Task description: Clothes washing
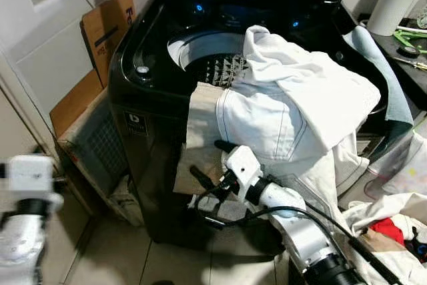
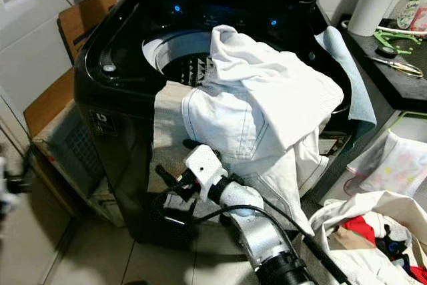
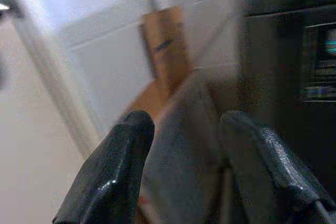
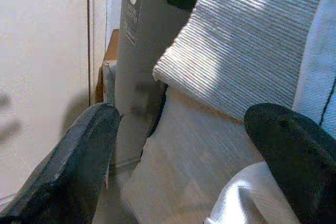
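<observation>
Two right fingers [image 4: 79,166] wide apart — empty.

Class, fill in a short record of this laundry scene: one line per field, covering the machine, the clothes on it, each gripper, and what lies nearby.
Machine: black top-load washer, lid up, drum exposed
On machine: white garments heaped over the front rim, hanging down the front
Beige cloth: draped down the front, under the white ones
Right gripper: open, low before the hanging clothes
Left gripper: open, off to the washer's left side
Nearby: cardboard against the wall, clothes pile on the floor at right
</observation>
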`<state>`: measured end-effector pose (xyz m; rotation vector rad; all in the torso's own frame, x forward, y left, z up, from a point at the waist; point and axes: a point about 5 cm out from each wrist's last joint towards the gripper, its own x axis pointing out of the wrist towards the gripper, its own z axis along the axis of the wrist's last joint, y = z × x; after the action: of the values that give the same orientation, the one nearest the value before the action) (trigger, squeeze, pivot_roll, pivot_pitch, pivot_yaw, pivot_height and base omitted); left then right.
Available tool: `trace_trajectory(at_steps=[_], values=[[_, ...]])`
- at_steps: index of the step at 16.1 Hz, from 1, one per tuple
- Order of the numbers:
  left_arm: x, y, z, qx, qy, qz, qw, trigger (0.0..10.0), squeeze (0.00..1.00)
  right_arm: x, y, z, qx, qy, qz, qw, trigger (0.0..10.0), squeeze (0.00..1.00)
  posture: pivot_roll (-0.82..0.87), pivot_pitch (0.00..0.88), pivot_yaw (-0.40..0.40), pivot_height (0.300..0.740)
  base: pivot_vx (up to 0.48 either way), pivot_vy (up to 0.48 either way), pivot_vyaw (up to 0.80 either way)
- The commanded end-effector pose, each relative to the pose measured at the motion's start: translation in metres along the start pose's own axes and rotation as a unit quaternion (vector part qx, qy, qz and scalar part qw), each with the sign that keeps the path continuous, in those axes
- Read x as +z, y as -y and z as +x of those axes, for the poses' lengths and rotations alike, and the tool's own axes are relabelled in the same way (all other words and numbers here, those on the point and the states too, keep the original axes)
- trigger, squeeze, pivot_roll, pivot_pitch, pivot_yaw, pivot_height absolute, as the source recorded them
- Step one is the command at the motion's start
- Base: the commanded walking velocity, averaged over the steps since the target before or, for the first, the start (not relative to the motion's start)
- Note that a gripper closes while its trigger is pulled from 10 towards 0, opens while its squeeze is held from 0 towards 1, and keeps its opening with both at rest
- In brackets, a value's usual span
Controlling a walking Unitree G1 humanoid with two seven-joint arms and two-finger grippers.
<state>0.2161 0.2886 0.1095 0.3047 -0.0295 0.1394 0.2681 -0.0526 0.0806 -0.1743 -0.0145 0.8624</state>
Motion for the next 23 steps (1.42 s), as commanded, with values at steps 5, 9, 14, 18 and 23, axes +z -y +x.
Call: trace_trajectory(at_steps=[5,9,14,18,23], values=[[0.006,0.009,0.0,-0.035,0.004,-0.012,0.999,10.0,0.0,-0.041,-0.006,0.001,-0.01,-0.079,0.088,0.993,10.0,0.0,0.12,0.0,0.001,0.74,0.0,0.0,0.0],[0.0,0.004,-0.007,-0.021,-0.019,-0.018,0.999,10.0,0.0,-0.054,-0.012,0.0,-0.002,-0.104,0.111,0.988,10.0,0.0,0.13,0.0,0.0,0.74,0.0,0.0,0.0],[0.0,0.011,-0.008,-0.018,-0.021,-0.026,0.999,10.0,0.0,-0.011,0.008,0.005,-0.019,-0.014,0.01,1.0,10.0,0.0,0.12,0.0,-0.016,0.74,0.0,0.0,0.0],[-0.003,0.019,-0.005,-0.022,-0.024,-0.034,0.999,10.0,0.0,-0.018,0.003,0.0,0.02,-0.046,0.057,0.997,10.0,0.0,0.09,0.0,-0.01,0.74,0.0,0.0,0.0],[-0.004,0.033,0.0,-0.028,-0.019,-0.038,0.999,10.0,0.0,-0.007,0.007,0.013,0.061,-0.048,0.046,0.996,10.0,0.0,0.09,0.0,-0.008,0.74,0.0,0.0,0.0]])
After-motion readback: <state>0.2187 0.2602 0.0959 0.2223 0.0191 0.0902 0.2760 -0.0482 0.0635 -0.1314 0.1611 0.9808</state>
